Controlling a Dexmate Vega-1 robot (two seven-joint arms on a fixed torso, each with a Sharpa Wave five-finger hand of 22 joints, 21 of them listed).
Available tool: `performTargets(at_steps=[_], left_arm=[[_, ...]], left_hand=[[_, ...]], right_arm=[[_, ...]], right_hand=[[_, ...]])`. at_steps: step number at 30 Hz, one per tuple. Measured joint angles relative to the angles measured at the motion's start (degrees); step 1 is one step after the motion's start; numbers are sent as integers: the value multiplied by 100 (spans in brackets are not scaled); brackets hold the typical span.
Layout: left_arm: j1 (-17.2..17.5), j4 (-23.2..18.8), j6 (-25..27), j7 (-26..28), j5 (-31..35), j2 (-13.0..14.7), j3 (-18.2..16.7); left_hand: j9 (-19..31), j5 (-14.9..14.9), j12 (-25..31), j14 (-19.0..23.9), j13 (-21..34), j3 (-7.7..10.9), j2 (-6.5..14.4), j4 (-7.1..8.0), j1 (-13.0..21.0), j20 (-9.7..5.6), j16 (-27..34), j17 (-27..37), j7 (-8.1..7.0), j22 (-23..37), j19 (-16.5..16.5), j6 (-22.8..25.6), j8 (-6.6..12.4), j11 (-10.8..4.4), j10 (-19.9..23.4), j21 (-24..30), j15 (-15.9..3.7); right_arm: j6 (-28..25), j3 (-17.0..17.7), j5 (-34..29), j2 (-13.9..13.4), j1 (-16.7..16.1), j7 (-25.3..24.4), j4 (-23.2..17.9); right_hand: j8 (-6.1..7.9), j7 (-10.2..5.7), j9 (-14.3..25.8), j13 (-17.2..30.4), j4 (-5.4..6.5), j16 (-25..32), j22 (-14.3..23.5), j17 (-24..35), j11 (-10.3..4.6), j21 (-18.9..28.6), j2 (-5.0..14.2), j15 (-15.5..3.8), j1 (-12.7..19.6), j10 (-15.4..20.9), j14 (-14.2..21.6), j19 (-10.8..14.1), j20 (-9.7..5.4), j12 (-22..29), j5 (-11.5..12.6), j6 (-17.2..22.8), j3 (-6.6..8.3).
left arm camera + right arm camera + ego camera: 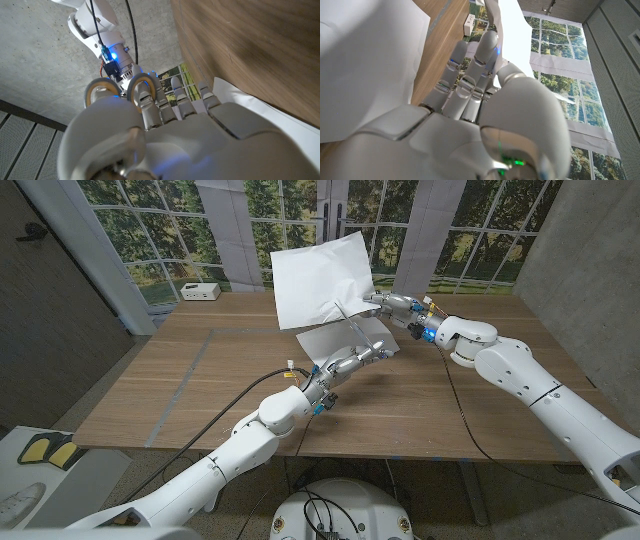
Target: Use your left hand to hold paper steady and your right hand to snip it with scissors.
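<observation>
Paper (322,278) is up off the desk (200,380), standing roughly upright above the far middle of it, one sheet raised with a second white sheet or flap (340,340) lying lower, just on the near side of it; can't tell if they're one folded piece. Left hand (352,362) sits at the lower sheet's near edge, holding the scissors, which reach up past it. Right hand (392,305) is just right of the raised sheet's lower right corner, fingers curled closed. The left wrist view shows two pale loops (120,90) in front of the left hand with the right wrist behind them. I read those as the scissors' handles, so the left hand likely holds scissors; blades aren't resolvable there. In the right wrist view the right hand (470,100) has its fingers bunched tight against the sheet (365,60). Key relation: paper lies left of the right hand, its lower edge running left-right between both hands; right hand is nearer the raised sheet, left nearer the lower one. My read: cut should enter from the lower edge, heading up and away from the left hand.
</observation>
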Motion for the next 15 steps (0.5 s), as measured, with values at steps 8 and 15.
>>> performTargets(at_steps=[8,15], left_arm=[[0,44,-73,-9,-13,-38,0],[25,65,-150,22,-4,-72,0]], left_hand=[[121,-157,29,93,107,1540,-131,239,374,20,66,69,-51,26,61,236,105,98,93,41,-10],[184,-251,66,207,189,2207,-222,246,463,-20,66,70,-81,25,102,306,147,261,28,105,2]], right_arm=[[-7,11,4,-18,-3,0,-14],[-23,30,8,-48,-29,-26,-49]], right_hand=[[0,0,0,27,0,0,-40,9,0,65,-1,0,-1,0,0,-24,-19,-1,-4,0,0],[0,0,-29,20,0,-21,-69,25,0,109,-2,-1,-2,0,2,-61,0,-1,-5,0,-1]])
